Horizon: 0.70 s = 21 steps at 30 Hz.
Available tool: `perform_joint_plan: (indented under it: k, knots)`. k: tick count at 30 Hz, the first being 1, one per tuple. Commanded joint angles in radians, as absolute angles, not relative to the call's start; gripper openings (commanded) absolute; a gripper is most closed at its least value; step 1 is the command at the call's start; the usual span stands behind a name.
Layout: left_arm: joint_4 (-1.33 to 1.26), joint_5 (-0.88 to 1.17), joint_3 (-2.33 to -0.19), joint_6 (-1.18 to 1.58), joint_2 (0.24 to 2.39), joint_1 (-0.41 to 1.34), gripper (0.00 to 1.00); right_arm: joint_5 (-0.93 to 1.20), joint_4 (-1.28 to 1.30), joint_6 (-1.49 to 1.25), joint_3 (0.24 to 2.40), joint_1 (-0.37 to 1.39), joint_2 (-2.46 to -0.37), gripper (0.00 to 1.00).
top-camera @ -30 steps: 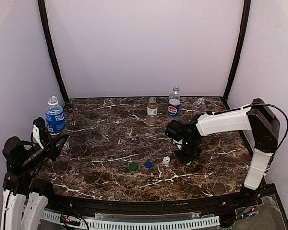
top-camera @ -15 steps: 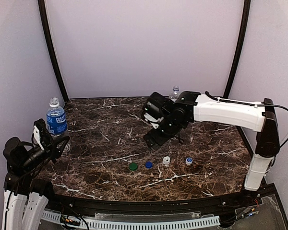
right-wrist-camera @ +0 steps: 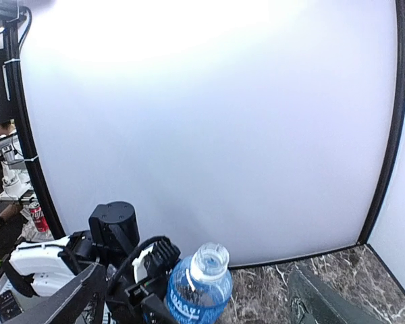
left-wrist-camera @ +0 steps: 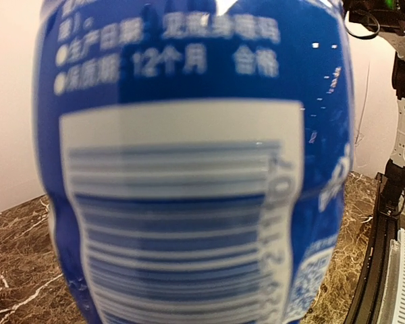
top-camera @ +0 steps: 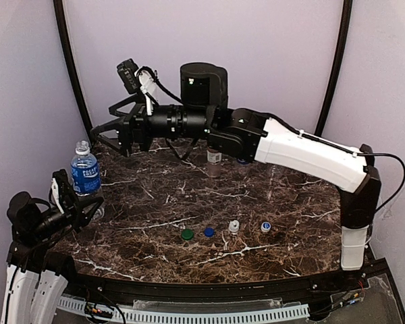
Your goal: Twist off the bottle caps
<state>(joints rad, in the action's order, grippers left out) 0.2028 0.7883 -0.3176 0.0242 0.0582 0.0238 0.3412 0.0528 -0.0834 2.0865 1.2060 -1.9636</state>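
The left gripper (top-camera: 76,200) is clamped on the blue-label bottle (top-camera: 86,174), low on its body at the table's left edge. The bottle is clear ribbed plastic with a glossy blue wrap; in the left wrist view the wrap and its white barcode panel fill the frame. From the right wrist view its round neck stands open, with no cap on it.

The right gripper (top-camera: 108,138), matte black, hangs high over the back left of the table, above and behind that bottle. Its two fingers (right-wrist-camera: 67,300) are spread wide with nothing between them.

The table (top-camera: 148,256) is dark brown marble with white veins. A row of small round plastic caps lies on it near the front middle, each apart from the next: green cap (top-camera: 187,234), dark blue cap (top-camera: 208,231), white cap (top-camera: 233,227), blue-marked cap (top-camera: 265,227).

Behind the right arm, at the back middle, the brown bottle (top-camera: 214,158) with its white label stands upright, partly hidden.
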Motion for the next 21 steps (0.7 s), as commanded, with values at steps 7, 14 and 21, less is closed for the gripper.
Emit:
perform_joint_plan:
  k: [7,14,21]
  knots:
    - [0.153,0.857,-0.299,0.04,0.083,0.018,0.33,0.379,-0.031,-0.176,2.357,1.234,-2.237,0.86]
    - [0.152,0.862,-0.298,0.038,0.087,0.018,0.33,0.366,-0.033,-0.22,2.43,1.236,-2.334,0.7]
    - [0.153,0.863,-0.299,0.038,0.089,0.017,0.33,0.347,-0.033,-0.237,2.427,1.235,-2.365,0.23]
